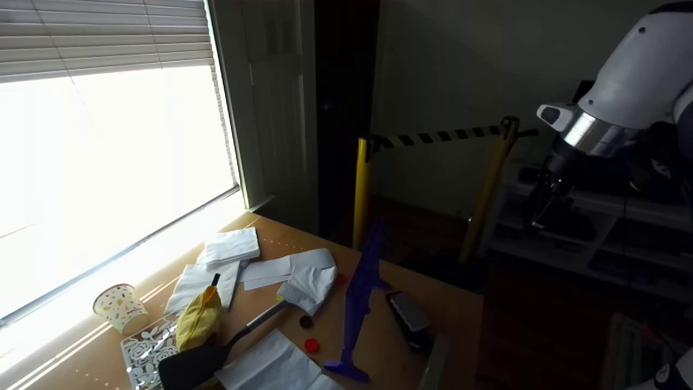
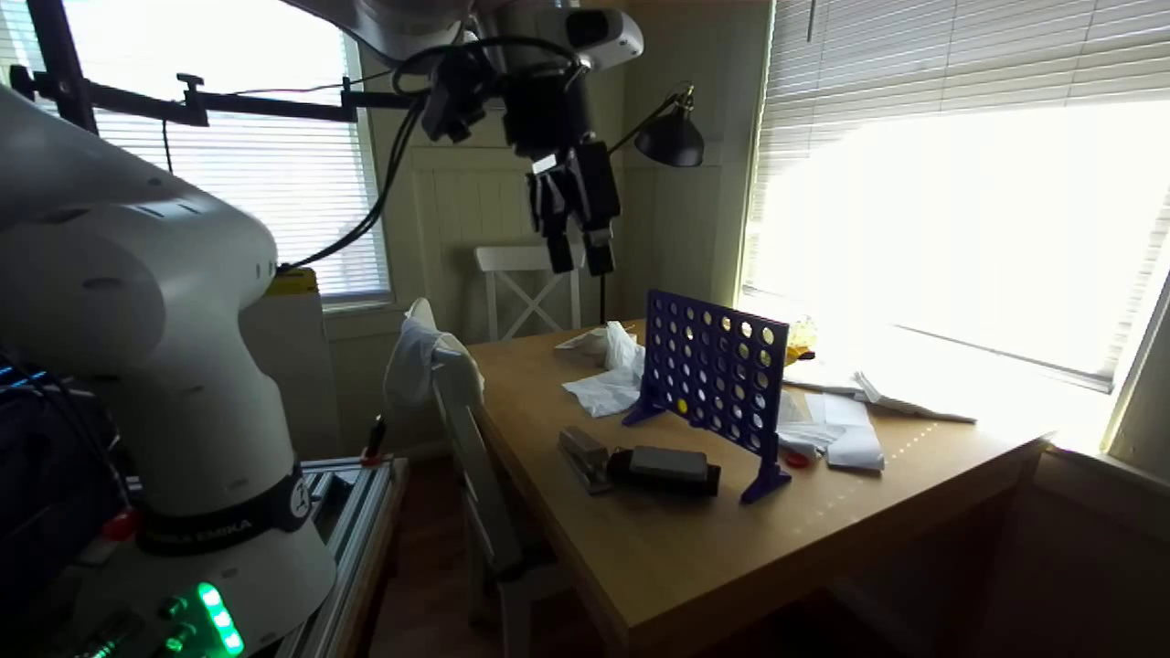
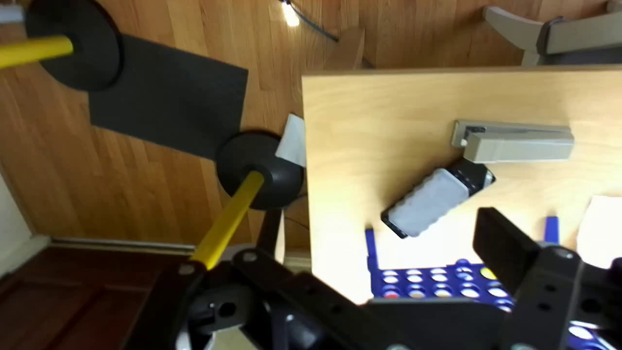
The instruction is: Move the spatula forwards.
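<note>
Gripper, black, two-fingered: fingers parted, a plain gap between the tips. Hangs high, well above the table, tips downward with a slight lean.

Arm, white, green lights at the base: wrist raised at the top edge of an exterior view, black cables looping alongside. In an exterior view its wrist link slopes down from the upper corner, off to the side of the table.

Stapler, greyish: lies just beside the block; contact cannot be told.

Block, dark with grey top: flat on the wood, near the grid.

Grid, purple: upright on its feet, a yellow disc within.

Spatula, black: lies on the table across the grid from the block, well apart from the gripper; thin handle slants to a crumpled white paper, where its end is hidden.

Pouch, yellow: beside the spatula's flat end.

Red cap: between spatula and grid.

Trivet, pale openwork: next to the pouch.

Paper cup, patterned: by the window.

Napkins, white: stacked near the table's corner.

Posts, yellow, two: beyond the table, joined by a striped belt.
</note>
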`<state>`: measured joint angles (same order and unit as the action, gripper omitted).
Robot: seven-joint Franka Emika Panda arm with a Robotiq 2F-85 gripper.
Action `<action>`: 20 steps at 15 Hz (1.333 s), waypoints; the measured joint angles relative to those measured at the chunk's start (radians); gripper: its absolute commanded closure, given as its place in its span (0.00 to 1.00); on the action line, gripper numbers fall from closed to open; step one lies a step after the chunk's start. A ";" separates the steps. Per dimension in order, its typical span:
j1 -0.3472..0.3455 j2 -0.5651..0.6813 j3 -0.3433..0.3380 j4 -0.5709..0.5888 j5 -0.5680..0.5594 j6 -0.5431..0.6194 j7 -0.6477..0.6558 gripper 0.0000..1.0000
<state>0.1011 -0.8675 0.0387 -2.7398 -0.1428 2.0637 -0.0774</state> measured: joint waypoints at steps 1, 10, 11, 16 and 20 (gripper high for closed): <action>0.035 0.013 0.012 0.001 0.015 0.045 -0.003 0.00; 0.311 0.287 0.080 0.098 0.133 0.446 -0.135 0.00; 0.341 0.323 0.079 0.113 0.156 0.491 -0.160 0.00; 0.490 0.468 0.053 0.211 0.284 0.625 -0.338 0.00; 0.508 0.506 0.040 0.242 0.297 0.631 -0.373 0.00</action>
<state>0.6091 -0.3614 0.0792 -2.4975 0.1546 2.6950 -0.4502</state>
